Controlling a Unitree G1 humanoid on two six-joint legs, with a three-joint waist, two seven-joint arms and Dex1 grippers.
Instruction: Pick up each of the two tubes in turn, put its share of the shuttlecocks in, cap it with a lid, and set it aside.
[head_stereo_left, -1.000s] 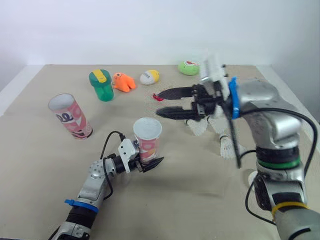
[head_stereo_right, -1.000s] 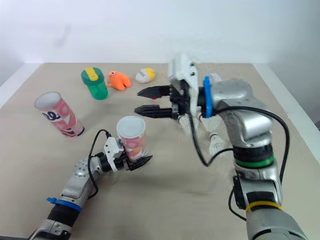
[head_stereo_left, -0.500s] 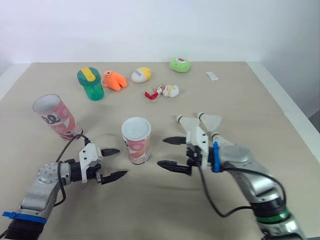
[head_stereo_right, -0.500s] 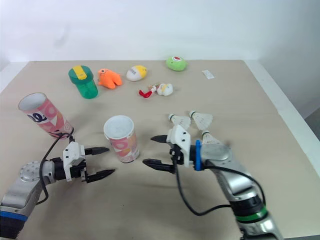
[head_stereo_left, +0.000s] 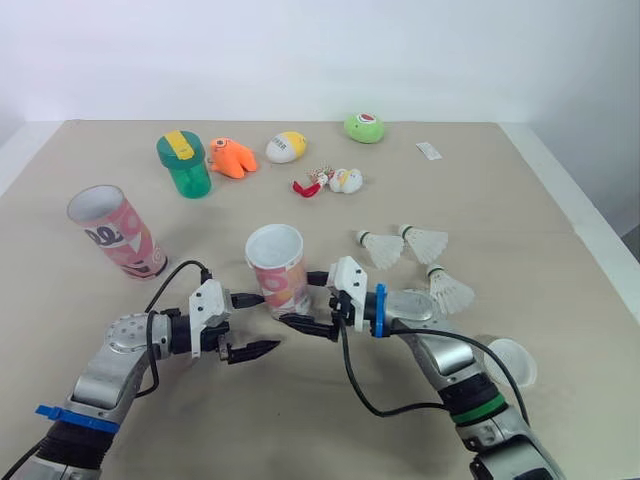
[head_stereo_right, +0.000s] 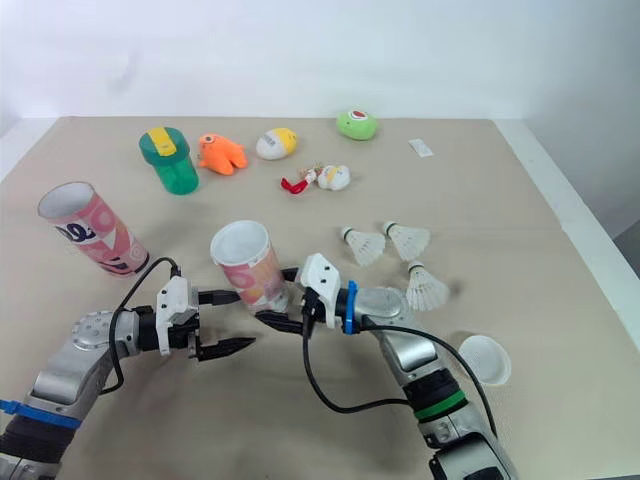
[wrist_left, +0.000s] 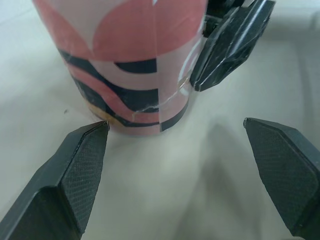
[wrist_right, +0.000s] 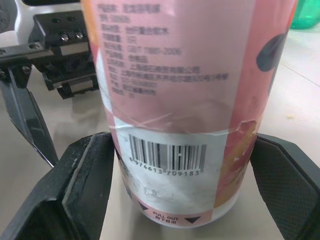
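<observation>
A beige desk (head_stereo_left: 560, 200) runs back to a plain white wall (head_stereo_left: 300, 50). Your tube (head_stereo_left: 277, 270) stands upright at the desk's centre, capped with a white lid, its wall pink with white and dark curved shapes. The right wrist view shows a printed label and a barcode (wrist_right: 167, 159) low on its side.

Your right hand (head_stereo_left: 296, 299) comes in from 4 o'clock, fingers (wrist_right: 85, 180) spread wide and straddling the tube's foot, with the pads right at its wall. Your left hand (head_stereo_left: 270, 321) sits at 8 o'clock, jaws wide apart and holding nothing, one fingertip just at the tube's base.

The second tube (head_stereo_left: 115, 235) leans at 9 o'clock, well apart. Three shuttlecocks (head_stereo_left: 425, 243) lie at 3 o'clock, and a white lid (head_stereo_left: 508, 362) at 4 o'clock.
</observation>
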